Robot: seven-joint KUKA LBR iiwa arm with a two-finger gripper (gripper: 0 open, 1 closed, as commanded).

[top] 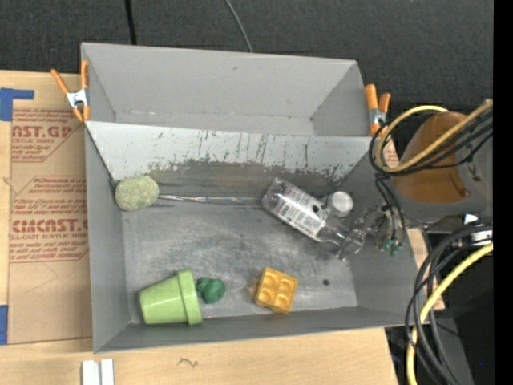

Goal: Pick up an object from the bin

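The hand (pixel 362 235) sits centre right, just beside the clear bottle (pixel 298 207). Wide or narrow, I cannot tell. Best to straddle the bottle across its width, clear of the bin (pixel 240 95) wall, since it may roll.

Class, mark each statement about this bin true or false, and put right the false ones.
1. The green cup lies on its side. True.
2. The yellow block lies left of the green cup. False: it lies to the cup's right.
3. The clear bottle has a white cap. True.
4. The gripper is nearest the pale green ball. False: it is beside the clear bottle's capped end; the ball lies far to the left.
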